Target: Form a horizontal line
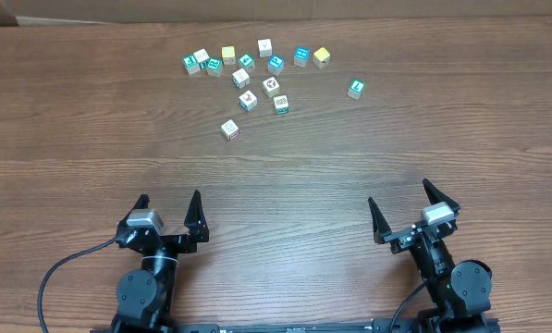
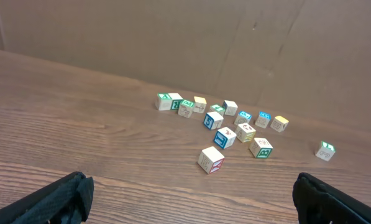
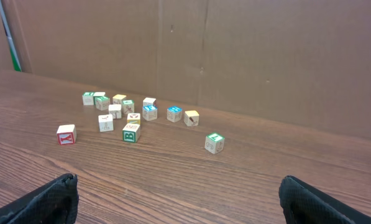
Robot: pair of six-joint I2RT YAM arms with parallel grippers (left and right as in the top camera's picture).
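**At the near edge: both arms parked, no row built yet**

Left gripper [image 1: 170, 196] and right gripper [image 1: 398, 191] hover above the near edge of the table [image 1: 72, 139]. Fingers are spread wide with nothing between them. It looks like a rest pose, well apart from the work.

The horizontal line does not exist yet. Its makings, the cubes [image 1: 241, 78], lie loose on the far side, about centre and slightly left. They were probably just tipped out: faces turn every which way and the gaps are uneven.

The cluster's long axis runs left-right, a ragged band along the back with a few strays nearer. One outlier cube [image 1: 355, 89] sits apart to the right, and a red-marked cube [image 1: 229, 129] lies nearest the arms. The leftmost three may touch edge to edge, but they are too small to be sure. No straight row gives a heading.
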